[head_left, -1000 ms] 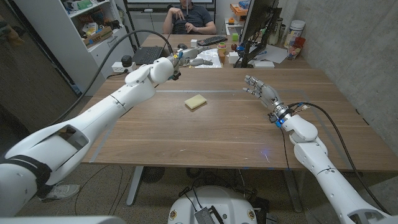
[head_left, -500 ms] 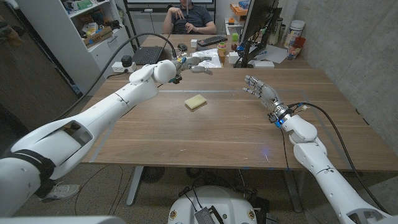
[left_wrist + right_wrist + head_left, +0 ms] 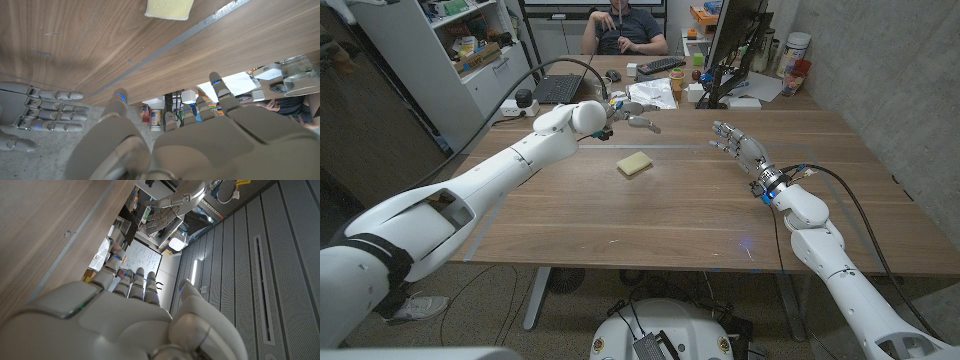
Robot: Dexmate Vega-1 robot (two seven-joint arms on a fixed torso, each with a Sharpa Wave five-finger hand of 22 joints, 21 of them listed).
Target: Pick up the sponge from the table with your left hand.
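The yellow sponge (image 3: 634, 163) lies on the wooden table (image 3: 660, 220), near its middle and toward the far side. My left hand (image 3: 634, 113) hovers above the table behind the sponge, fingers spread, holding nothing. The left wrist view has the sponge (image 3: 169, 8) on the wood beyond my left hand's fingers (image 3: 220, 95). My right hand (image 3: 737, 144) stands at the right of the table, fingers apart and empty, well clear of the sponge. It appears as well in the left wrist view as the right hand (image 3: 40, 107).
A person (image 3: 623, 28) sits behind the table's far edge. A keyboard (image 3: 662, 65), a laptop (image 3: 556, 88), a monitor (image 3: 735, 45) and small containers crowd the far side. Shelves (image 3: 470, 45) stand at the far left. A cable (image 3: 850, 195) trails along my right arm.
My left hand has come down almost straight and turned a little. The sponge and my right hand have stayed put.
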